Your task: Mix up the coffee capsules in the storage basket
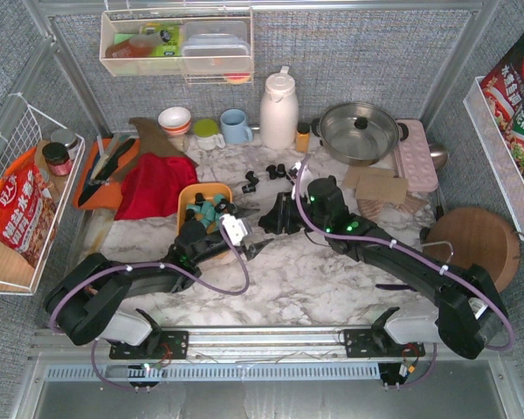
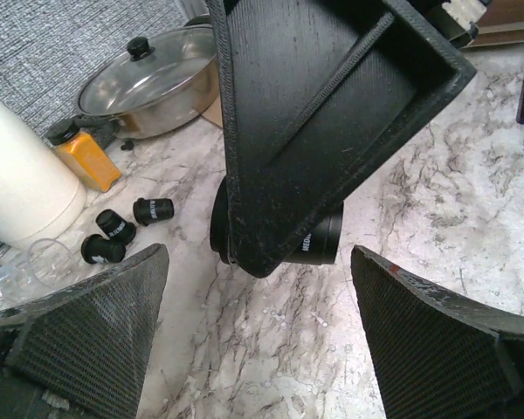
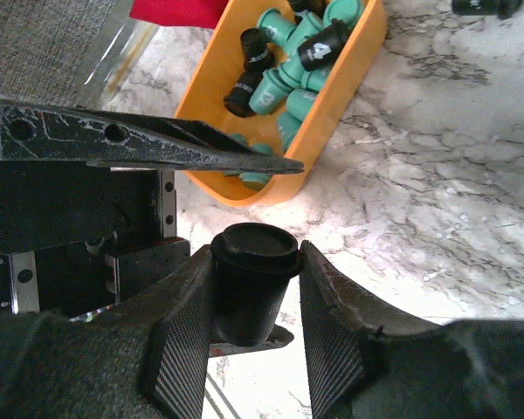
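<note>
Nearest me, my right gripper is clamped on one black capsule, its wide end showing between the pads; my left gripper stands wide apart, nothing between its fingers, and it faces the right one's tip over the marble table; just beyond, the basket sits on the table beside the red cloth, holding a heap of teal and black capsules; farther out, loose capsules, all black, lie scattered on the marble; at the back stand the white jug and the lidded pot.
</note>
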{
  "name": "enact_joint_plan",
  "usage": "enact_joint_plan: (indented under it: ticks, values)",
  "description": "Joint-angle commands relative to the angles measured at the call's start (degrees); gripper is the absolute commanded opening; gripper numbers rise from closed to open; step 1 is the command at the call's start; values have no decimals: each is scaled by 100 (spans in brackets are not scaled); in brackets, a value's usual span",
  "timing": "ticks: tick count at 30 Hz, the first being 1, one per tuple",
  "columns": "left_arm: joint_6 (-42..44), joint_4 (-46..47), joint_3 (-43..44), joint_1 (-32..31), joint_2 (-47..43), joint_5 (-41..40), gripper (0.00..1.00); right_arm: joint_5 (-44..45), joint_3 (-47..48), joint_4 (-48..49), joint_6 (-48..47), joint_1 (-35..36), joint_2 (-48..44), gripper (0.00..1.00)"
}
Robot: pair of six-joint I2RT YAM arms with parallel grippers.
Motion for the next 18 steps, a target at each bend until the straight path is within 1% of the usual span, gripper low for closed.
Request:
enact_joint_plan:
  ticks: [1,10,16,17,18]
  values:
    - [156,417,-58,-53,-100,-74,94,-116,-27,340,15,45,-2,31]
    - [216,604,-158,-173,-265,-85,91,-225,31,409,124,165,112,31]
    - [292,586,-165,-211,-293,-165,81,-300,78,412,141,202,102,31]
    - [324,562,-161,-219,-294,-175,79,-310,77,411,138,205,95,32]
    - [368,520,-156,-221,-294,-174,74,-312,82,397,141,206,86,32]
